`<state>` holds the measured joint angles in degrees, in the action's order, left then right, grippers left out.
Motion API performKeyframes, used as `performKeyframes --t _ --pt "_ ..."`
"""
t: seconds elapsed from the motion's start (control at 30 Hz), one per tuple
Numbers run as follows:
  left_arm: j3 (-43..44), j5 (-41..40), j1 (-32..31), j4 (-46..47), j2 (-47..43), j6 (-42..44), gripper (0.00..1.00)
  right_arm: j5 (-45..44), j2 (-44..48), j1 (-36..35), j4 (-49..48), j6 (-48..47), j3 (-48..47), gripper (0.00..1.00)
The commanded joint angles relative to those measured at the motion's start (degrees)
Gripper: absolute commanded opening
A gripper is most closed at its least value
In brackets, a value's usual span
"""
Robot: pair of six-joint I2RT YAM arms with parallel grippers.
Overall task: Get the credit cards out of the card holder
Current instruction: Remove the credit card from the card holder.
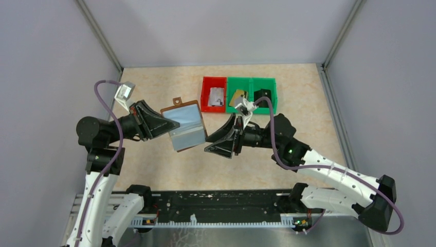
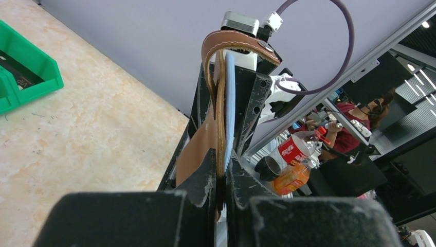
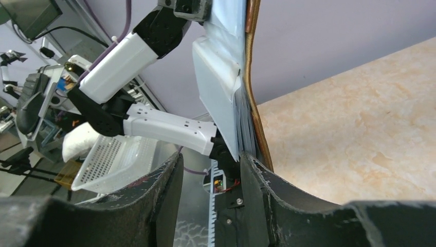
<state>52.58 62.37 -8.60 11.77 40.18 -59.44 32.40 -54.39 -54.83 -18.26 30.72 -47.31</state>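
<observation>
Card holder [image 1: 185,126] hangs open in the air in the middle of the top view. The left gripper [image 1: 174,123] pinches its left side. The right gripper [image 1: 207,144] sits just beside its lower right corner, fingers apart. In the left wrist view, the fingers [image 2: 200,180] are clamped on the brown leather, with one of the pale blue plastic sleeves tucked inside. In the right wrist view, a corner of the card holder [image 3: 252,77] pokes between the open fingers [image 3: 159,206]. I think a change of hands comes next: close the right gripper on the holder as the left one lets go.

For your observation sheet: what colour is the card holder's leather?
Brown; the card holder shows it best in the left wrist view.
</observation>
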Motion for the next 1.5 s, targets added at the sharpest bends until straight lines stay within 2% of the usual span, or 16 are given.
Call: performKeyframes --t 0.0,0.23,0.4,0.5,0.67,0.83,1.03,1.17,1.47 --pt "2.59 -0.2 0.25 3.48 0.16 -2.68 0.0 -3.49 -1.23 0.35 -0.13 -2.57 -0.77 0.45" --pt "2.71 0.69 0.25 3.18 -0.01 -2.03 0.0 -11.97 3.48 1.26 6.9 -7.53 -1.71 0.45" --pt "2.7 0.84 0.25 3.35 0.15 -1.63 0.0 -16.26 6.11 1.3 15.66 -12.52 -5.37 0.56" --pt "2.84 0.71 0.25 3.74 0.26 -1.76 0.0 -10.83 6.26 1.3 12.08 -11.35 -4.25 0.61" --pt "3.27 0.65 0.25 3.81 0.68 -1.88 0.0 0.31 2.22 1.3 2.53 -5.62 -2.07 0.63" --pt "3.74 0.65 0.25 3.91 0.85 -2.15 0.0 0.55 -0.59 1.24 -0.98 -4.11 -2.02 0.6" --pt "4.02 0.67 0.25 4.04 0.95 -2.59 0.0 -1.98 -3.11 1.26 -0.16 -4.1 -4.11 0.51" --pt "4.02 0.88 0.25 4.2 1.03 -2.76 0.0 -2.98 -3.62 1.3 -3.35 -2.89 -3.48 0.48" --pt "3.76 1.13 0.25 4.49 0.82 -2.7 0.0 0.96 -6.26 1.3 -9.13 0.69 -4.21 0.46"
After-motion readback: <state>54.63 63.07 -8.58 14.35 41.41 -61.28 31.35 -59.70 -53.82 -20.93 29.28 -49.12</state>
